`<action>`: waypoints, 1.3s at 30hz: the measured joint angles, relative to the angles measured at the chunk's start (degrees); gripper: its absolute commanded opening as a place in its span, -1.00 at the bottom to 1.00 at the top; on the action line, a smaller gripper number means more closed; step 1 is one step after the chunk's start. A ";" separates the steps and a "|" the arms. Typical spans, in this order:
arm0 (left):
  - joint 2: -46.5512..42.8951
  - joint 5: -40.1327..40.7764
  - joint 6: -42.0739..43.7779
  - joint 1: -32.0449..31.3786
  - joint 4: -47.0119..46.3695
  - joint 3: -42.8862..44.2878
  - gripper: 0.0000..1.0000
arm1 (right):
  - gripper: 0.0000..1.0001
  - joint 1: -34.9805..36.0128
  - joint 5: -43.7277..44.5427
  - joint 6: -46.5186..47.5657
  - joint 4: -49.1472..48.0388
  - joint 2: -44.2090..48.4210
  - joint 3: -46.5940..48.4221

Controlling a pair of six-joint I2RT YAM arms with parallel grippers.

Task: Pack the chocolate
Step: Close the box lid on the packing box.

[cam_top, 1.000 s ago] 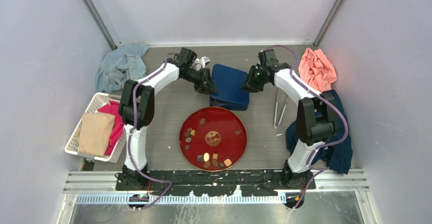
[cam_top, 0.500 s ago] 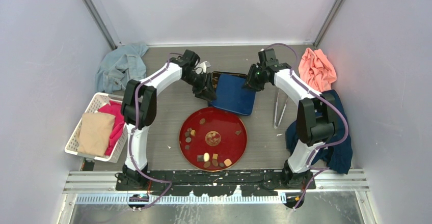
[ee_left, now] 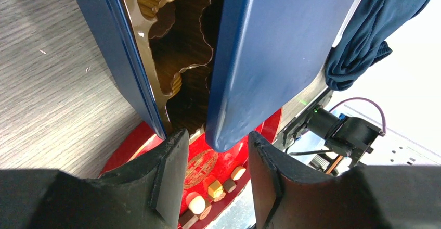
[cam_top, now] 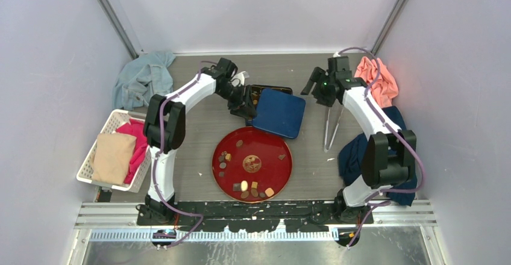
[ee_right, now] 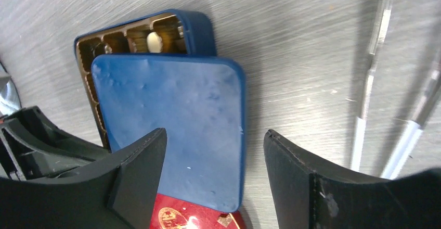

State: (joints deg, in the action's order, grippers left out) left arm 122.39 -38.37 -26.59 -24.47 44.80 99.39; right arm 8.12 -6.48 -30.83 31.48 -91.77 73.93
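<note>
Several small pieces of chocolate (cam_top: 244,185) lie scattered on the red plate (cam_top: 278,174), also seen past my left fingers as chocolate (ee_left: 215,188). The blue box (cam_top: 269,88) stands behind the plate. Its blue lid (cam_top: 278,113) lies askew over it, reaching the plate's far rim. One cream piece (ee_right: 154,41) sits in a compartment of the box (ee_right: 197,26). My left gripper (cam_top: 247,107) is open at the box's left side, the corner of the lid (ee_left: 270,47) between its fingertips with gaps on both sides. My right gripper (cam_top: 313,89) hangs open, clear of the lid (ee_right: 171,119).
Metal tongs (cam_top: 330,126) lie right of the box. A white basket (cam_top: 90,156) of cloths stands at the left. A light blue cloth (cam_top: 144,78) lies back left, a salmon cloth (cam_top: 375,81) back right, and a navy cloth (cam_top: 391,156) by the right arm.
The lid has slid toward the plate, uncovering the box's far end. My right gripper let go, opened wide and drew back to the right. My left gripper opened.
</note>
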 measured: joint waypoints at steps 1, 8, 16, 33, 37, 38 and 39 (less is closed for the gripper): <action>-0.04 0.00 -0.02 0.00 -0.02 0.00 -0.01 | 0.54 -1.03 -0.22 -0.39 -0.20 1.03 -0.87; -0.59 0.22 -0.22 0.02 -0.02 0.04 0.06 | 0.60 -4.37 -5.11 -2.49 -0.72 3.06 -8.48; -0.87 0.85 -0.20 0.09 0.09 0.70 0.28 | 0.61 -4.11 -12.74 -5.33 -2.45 2.19 -11.72; -3.78 6.21 3.34 1.31 -3.93 -2.71 0.61 | 0.61 -3.30 -17.70 -6.84 -5.20 -3.02 -12.24; -3.78 6.32 4.61 1.36 -5.05 -2.89 0.68 | 0.61 -3.02 -18.14 -6.93 -5.57 -3.39 -12.24; -3.78 6.21 4.81 1.36 -5.40 -2.86 0.68 | 0.61 -2.97 -18.29 -6.97 -5.77 -3.52 -12.22; -3.78 6.10 4.96 1.36 -5.60 -2.80 0.68 | 0.61 -2.97 -18.32 -7.02 -5.84 -3.67 -12.22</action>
State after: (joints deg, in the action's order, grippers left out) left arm 118.61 -32.27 -21.63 -23.11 39.20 96.60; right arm 5.15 -24.80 -37.85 25.65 -95.44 61.71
